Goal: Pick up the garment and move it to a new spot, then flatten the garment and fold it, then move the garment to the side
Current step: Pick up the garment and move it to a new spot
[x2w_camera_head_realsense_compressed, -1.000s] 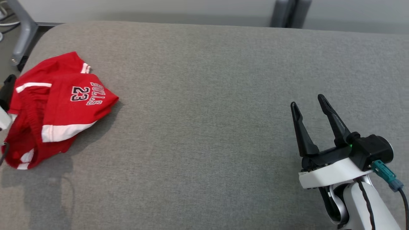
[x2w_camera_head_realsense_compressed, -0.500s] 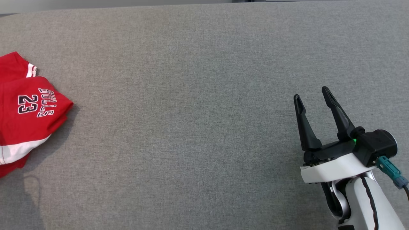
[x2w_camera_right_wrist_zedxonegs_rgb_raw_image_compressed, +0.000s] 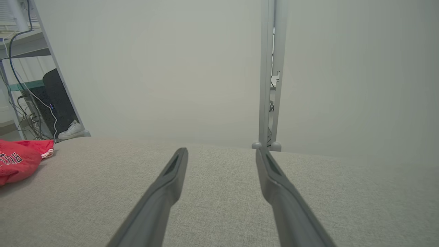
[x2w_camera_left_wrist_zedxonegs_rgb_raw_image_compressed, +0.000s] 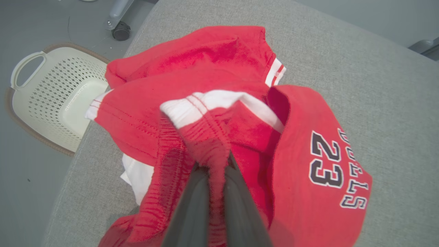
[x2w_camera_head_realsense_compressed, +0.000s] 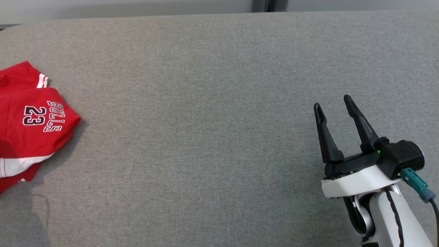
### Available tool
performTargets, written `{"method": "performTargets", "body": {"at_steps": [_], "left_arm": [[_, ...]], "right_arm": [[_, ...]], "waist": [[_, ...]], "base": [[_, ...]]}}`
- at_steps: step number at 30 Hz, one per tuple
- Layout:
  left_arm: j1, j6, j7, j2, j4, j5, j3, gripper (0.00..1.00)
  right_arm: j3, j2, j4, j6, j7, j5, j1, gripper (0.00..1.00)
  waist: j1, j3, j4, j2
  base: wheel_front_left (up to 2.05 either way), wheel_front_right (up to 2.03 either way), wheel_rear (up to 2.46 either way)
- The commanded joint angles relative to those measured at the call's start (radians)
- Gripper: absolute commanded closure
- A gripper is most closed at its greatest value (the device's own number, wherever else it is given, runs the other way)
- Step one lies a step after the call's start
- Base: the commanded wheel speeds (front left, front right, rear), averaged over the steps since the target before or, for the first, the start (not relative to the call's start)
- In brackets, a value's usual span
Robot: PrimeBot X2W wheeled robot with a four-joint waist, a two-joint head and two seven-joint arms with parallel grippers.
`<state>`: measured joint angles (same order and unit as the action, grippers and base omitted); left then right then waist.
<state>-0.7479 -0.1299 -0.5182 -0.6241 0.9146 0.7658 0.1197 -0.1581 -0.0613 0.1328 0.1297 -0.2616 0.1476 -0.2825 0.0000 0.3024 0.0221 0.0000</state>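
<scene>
The garment [x2w_camera_head_realsense_compressed: 31, 127] is a crumpled red jersey piece with white trim and "BULLS 23" lettering, lying at the far left of the grey surface in the head view. In the left wrist view my left gripper [x2w_camera_left_wrist_zedxonegs_rgb_raw_image_compressed: 214, 161] is shut on a bunched red fold of the garment [x2w_camera_left_wrist_zedxonegs_rgb_raw_image_compressed: 212, 103], and the cloth rises between its two dark fingers. My right gripper [x2w_camera_head_realsense_compressed: 334, 104] hovers open over bare surface at the lower right, far from the cloth. Nothing sits between its fingers in the right wrist view [x2w_camera_right_wrist_zedxonegs_rgb_raw_image_compressed: 221, 154], where the garment [x2w_camera_right_wrist_zedxonegs_rgb_raw_image_compressed: 20, 157] lies at the left edge.
The grey padded table [x2w_camera_head_realsense_compressed: 205, 120] stretches wide between garment and right gripper. A cream perforated basket [x2w_camera_left_wrist_zedxonegs_rgb_raw_image_compressed: 55, 103] stands on the floor beside the table's rounded left corner, near a caster wheel [x2w_camera_left_wrist_zedxonegs_rgb_raw_image_compressed: 120, 33]. Behind the far edge stand a grey post [x2w_camera_right_wrist_zedxonegs_rgb_raw_image_compressed: 271, 75] and a shoe [x2w_camera_right_wrist_zedxonegs_rgb_raw_image_compressed: 70, 131].
The head camera has turned, so the garment now sits at the picture's left edge. My left gripper has closed on the cloth. The right gripper has stayed open in place.
</scene>
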Motion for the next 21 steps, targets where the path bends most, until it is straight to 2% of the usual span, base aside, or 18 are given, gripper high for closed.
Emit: {"method": "performTargets", "body": {"at_steps": [1, 9, 17, 21], "left_arm": [[-0.019, -0.001, 0.007, -0.012, -0.008, 0.005, 0.013, 1.0], [0.015, -0.001, 0.017, -0.018, -0.118, 0.014, 0.138, 1.0], [-0.02, -0.001, -0.043, -0.036, -0.371, 0.038, 0.256, 1.0], [-0.025, -0.001, -0.069, -0.022, -0.512, 0.062, 0.293, 1.0]], "right_arm": [[0.001, -0.001, 0.001, 0.002, -0.004, -0.008, 0.001, 0.0], [-0.01, 0.002, 0.03, 0.002, -0.004, 0.013, 0.05, 0.0], [-0.002, 0.007, 0.033, 0.002, -0.004, 0.038, 0.092, 0.0], [0.012, 0.007, 0.029, 0.002, -0.004, 0.047, 0.103, 0.0]], "waist": [[0.0, -0.012, 0.004, 0.0], [0.0, -0.128, -0.001, 0.0], [0.0, -0.202, -0.051, 0.0], [0.0, -0.213, -0.095, 0.0]], "base": [[0.0, 0.0, 0.0], [0.0, 0.0, 0.0], [0.0, 0.0, 0.0], [0.0, 0.0, 0.0]]}}
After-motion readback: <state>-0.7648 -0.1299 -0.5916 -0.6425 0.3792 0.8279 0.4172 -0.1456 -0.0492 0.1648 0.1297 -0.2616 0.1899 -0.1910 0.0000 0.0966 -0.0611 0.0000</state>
